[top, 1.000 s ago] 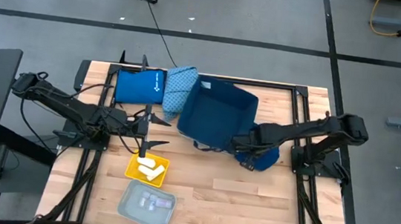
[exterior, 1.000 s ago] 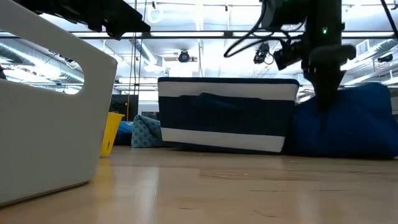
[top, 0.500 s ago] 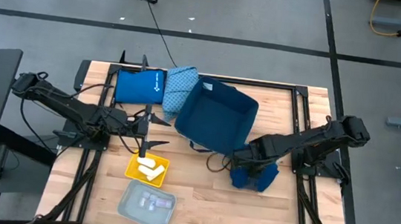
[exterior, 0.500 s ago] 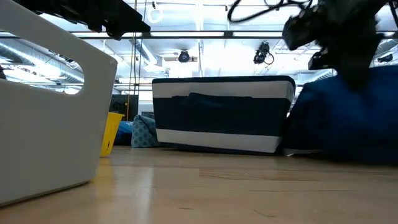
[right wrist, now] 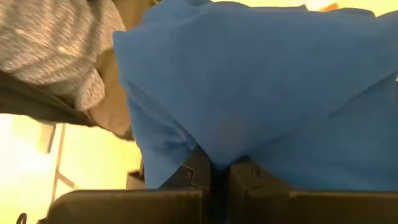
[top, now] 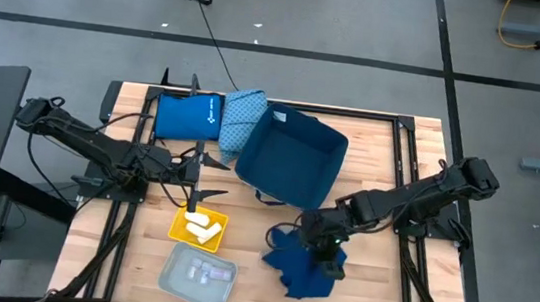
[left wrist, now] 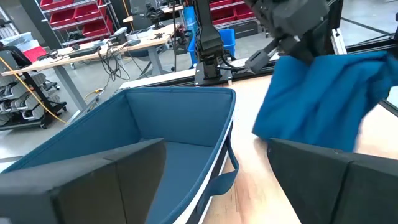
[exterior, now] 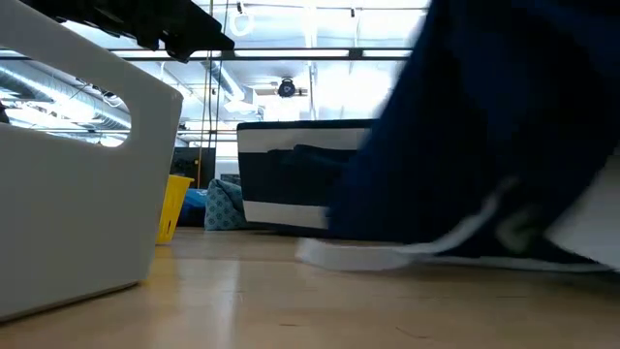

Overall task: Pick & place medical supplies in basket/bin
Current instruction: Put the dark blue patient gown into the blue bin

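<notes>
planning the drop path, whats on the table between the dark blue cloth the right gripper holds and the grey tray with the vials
Nothing: in the high view only bare wood separates the dark blue cloth, pinched in the right gripper, from the grey tray.

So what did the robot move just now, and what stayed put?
The right end effector, shut on the dark blue cloth, dragged it from beside the blue fabric bin toward the table's front middle, closer to the grey tray. The left end effector, yellow tray and grey tray did not move; the bin shifted slightly.
</notes>
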You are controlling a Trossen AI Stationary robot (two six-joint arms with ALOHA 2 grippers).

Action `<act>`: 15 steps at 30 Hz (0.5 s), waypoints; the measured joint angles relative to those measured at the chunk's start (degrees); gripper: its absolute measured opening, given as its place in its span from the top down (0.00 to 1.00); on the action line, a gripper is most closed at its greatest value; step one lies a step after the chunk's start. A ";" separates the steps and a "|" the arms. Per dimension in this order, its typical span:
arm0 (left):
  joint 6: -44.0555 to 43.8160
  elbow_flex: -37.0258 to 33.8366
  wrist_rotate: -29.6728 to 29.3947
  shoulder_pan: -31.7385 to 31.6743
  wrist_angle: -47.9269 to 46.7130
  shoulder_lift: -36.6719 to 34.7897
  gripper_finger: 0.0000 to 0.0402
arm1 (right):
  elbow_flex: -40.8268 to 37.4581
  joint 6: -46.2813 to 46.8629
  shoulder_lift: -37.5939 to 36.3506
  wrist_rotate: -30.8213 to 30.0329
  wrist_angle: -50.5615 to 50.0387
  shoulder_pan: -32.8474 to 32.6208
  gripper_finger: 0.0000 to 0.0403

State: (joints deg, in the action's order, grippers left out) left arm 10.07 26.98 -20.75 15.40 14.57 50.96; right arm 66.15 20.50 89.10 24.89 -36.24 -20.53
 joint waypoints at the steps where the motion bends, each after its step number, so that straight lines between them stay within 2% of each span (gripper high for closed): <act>1: 0.00 0.00 0.00 0.00 0.00 0.00 0.30 | 0.00 -0.66 0.00 0.23 1.44 0.04 0.96; 11: 0.00 -0.02 0.02 0.00 0.00 -0.02 0.30 | 0.00 -5.86 0.00 1.00 16.84 0.13 0.96; 15: 0.00 0.00 0.01 0.00 0.00 0.00 0.30 | 0.00 -9.51 -0.01 -1.99 22.05 0.27 0.96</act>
State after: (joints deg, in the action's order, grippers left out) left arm 10.07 26.98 -20.74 15.40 14.57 50.96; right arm 66.15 10.99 89.09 22.91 -14.19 -20.26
